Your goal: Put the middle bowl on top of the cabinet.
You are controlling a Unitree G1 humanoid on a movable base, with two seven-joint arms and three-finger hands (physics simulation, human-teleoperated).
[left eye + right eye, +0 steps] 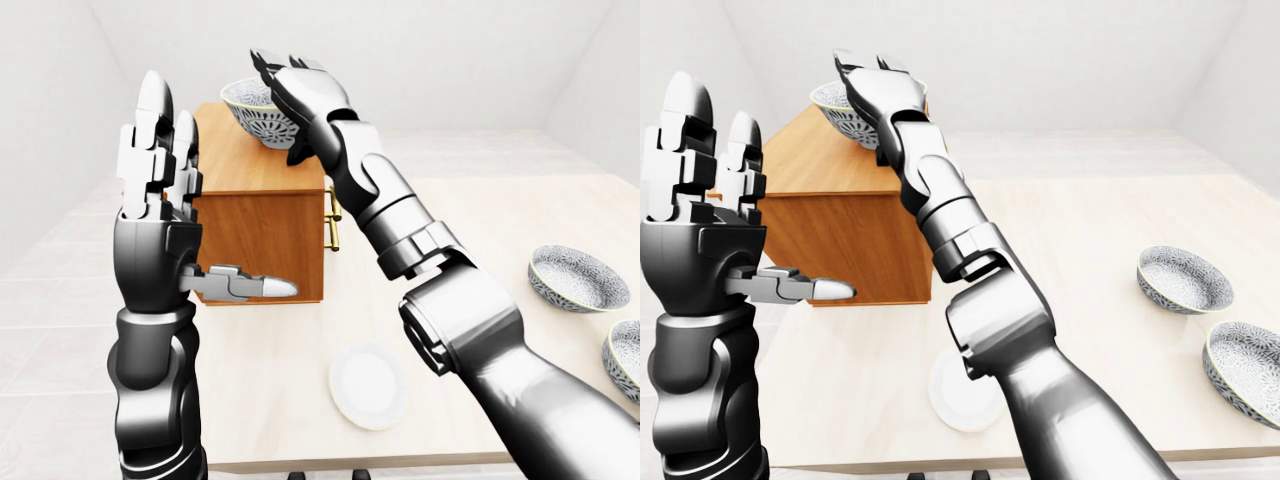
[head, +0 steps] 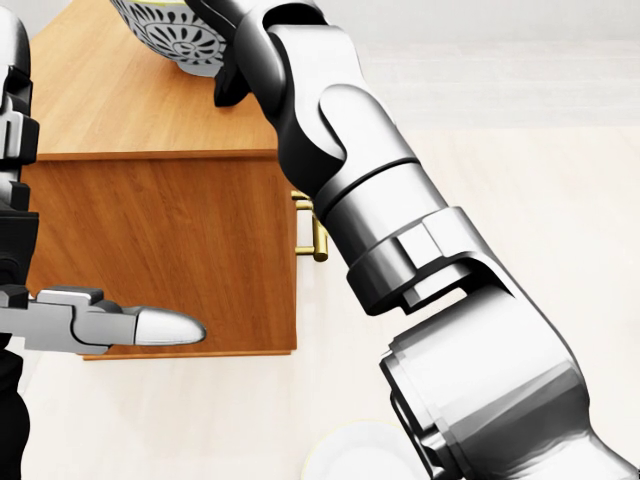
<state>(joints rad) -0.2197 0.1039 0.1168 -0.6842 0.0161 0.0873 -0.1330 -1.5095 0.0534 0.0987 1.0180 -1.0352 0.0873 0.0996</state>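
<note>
A patterned grey bowl [image 1: 250,112] is at the far end of the wooden cabinet's top [image 1: 240,165], at the upper left of the left-eye view. My right hand [image 1: 280,105] is open at the bowl's right rim, fingers over the top and thumb against its outer side. Whether the bowl rests on the wood or hangs just above it I cannot tell. My left hand [image 1: 215,200] is raised to the left of the cabinet, open, fingers pointing up and thumb stretched across the cabinet's face [image 1: 265,245]. It holds nothing.
Two more patterned bowls [image 1: 578,278] [image 1: 625,360] lie at the right edge of the light table [image 1: 480,220]. A white plate [image 1: 369,385] sits near the table's bottom edge. Brass handles [image 1: 333,225] stick out of the cabinet's right side.
</note>
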